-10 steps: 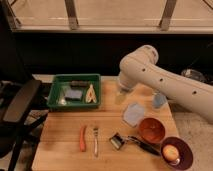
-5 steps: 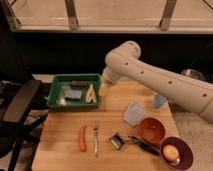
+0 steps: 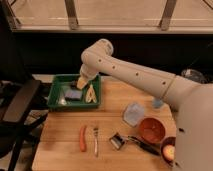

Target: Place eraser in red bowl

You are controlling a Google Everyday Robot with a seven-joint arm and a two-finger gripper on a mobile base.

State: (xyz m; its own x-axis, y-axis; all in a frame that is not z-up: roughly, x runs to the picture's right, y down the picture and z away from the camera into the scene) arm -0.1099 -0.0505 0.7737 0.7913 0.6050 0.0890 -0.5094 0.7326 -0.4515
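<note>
- Green tray [image 3: 75,106] sits at 10 o'clock from the middle of the wooden surface [image 3: 60,150]. The gripper [image 3: 83,80] hovers over its back edge, and I cannot tell how wide it stands.
- The eraser [image 3: 75,98], a dark block as far as it can be made out, lies inside the tray at 7 o'clock from the gripper.
- The red bowl [image 3: 151,130] lies at 4 o'clock on the surface, well apart from the tray.
- Step in hand, as I judge it: the reach for the pick, with the eraser not yet lifted.
- The next move calls for a descent onto the eraser, keeping off the blue pad [image 3: 71,92] just beside it.
- Counted: one eraser, one red bowl, one purple bowl [image 3: 166,145], one tray, one fork [image 3: 95,142], one gripper.
</note>
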